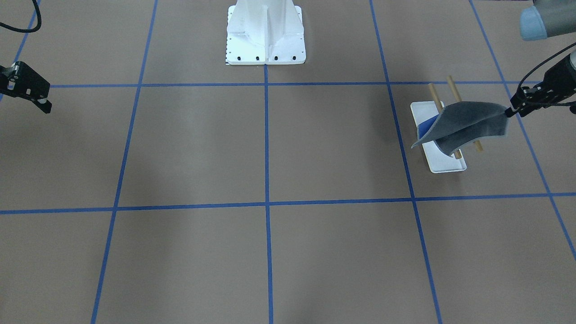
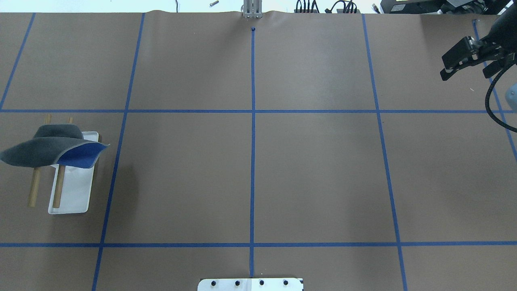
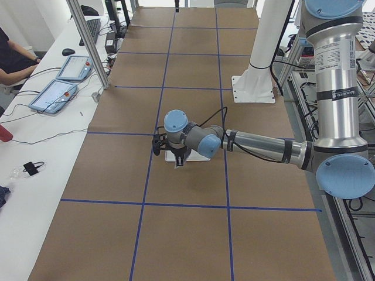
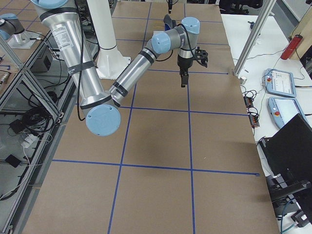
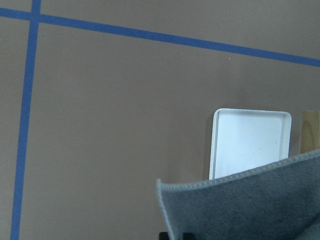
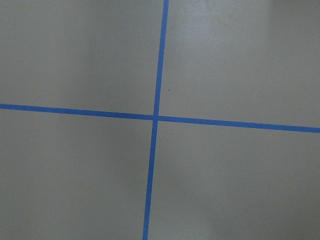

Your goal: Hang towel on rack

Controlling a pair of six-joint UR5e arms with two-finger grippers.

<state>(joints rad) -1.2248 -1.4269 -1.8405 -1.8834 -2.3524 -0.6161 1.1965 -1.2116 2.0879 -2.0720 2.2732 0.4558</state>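
Item: left gripper [image 1: 511,111] letting go of one towel [image 1: 468,123] corner above the rack [image 1: 444,168]; as you release now, the unevenly draped cloth may slide off.

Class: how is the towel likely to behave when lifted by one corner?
Probably floppy: being released at one corner by the left pincer, the towel sags and curls over the rack. Likely light: a corner pinch held it up.

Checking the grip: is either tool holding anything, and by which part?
The left tool is releasing the towel at its edge near one corner; the right tool holds nothing.
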